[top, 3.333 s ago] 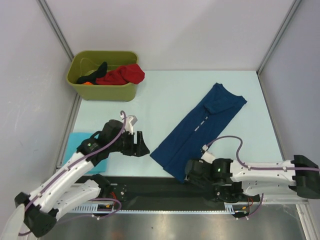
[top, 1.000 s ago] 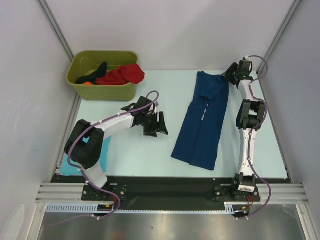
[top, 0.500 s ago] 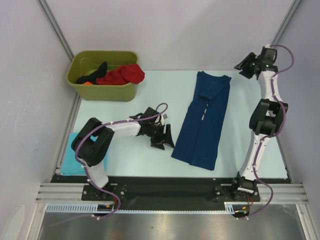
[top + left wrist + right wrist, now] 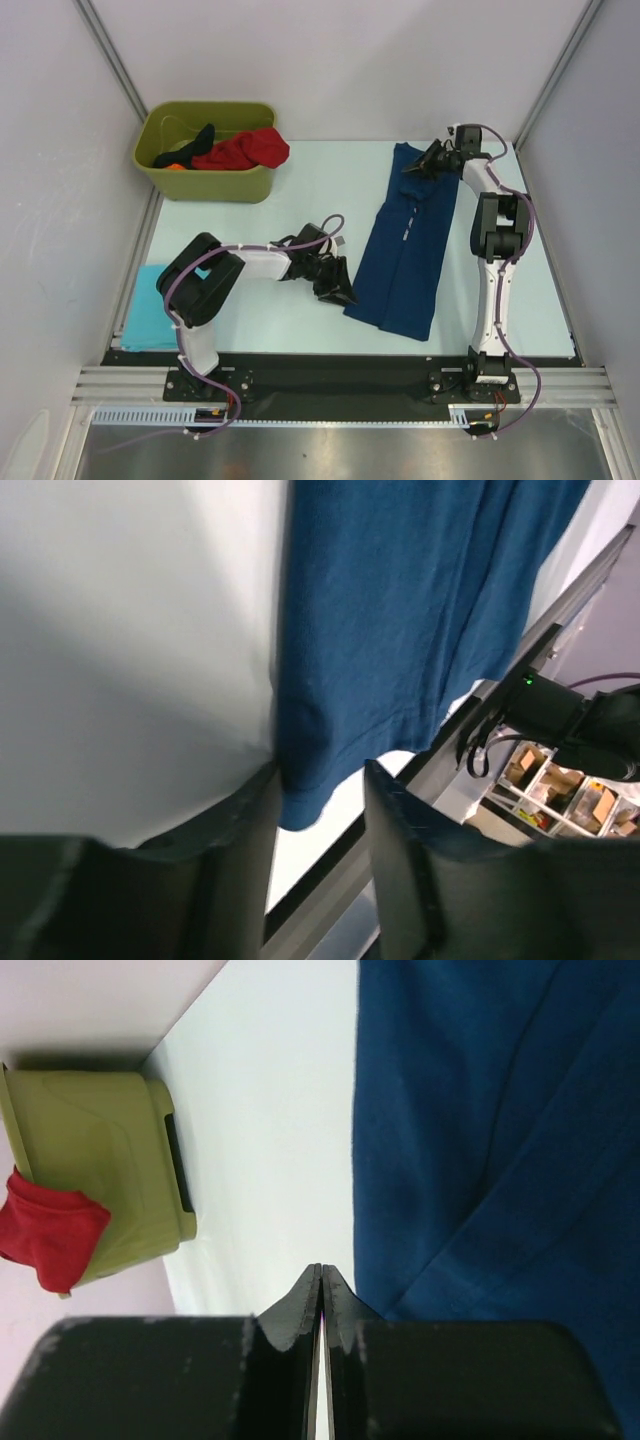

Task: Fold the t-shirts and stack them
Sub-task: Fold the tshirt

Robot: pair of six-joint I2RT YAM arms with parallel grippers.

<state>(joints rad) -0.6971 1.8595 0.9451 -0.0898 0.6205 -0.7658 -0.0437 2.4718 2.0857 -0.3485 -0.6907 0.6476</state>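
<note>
A navy blue t-shirt (image 4: 410,240), folded into a long strip, lies on the table right of centre. My left gripper (image 4: 338,288) is open at its near left corner. In the left wrist view that corner (image 4: 300,805) hangs between the fingers (image 4: 235,860) of the left gripper (image 4: 318,805). My right gripper (image 4: 415,170) is over the shirt's far end. In the right wrist view the right gripper (image 4: 322,1278) is shut with nothing between the tips, just beside the shirt's edge (image 4: 480,1140). A turquoise t-shirt (image 4: 148,312) lies folded at the near left.
An olive-green bin (image 4: 168,172) at the far left holds a red t-shirt (image 4: 245,150) and a black one (image 4: 198,138); it also shows in the right wrist view (image 4: 90,1150). Walls enclose the table. A black rail (image 4: 330,375) runs along the near edge.
My left gripper has moved right to the navy shirt's near left corner. My right arm has swung from the far right corner down to the shirt's far end.
</note>
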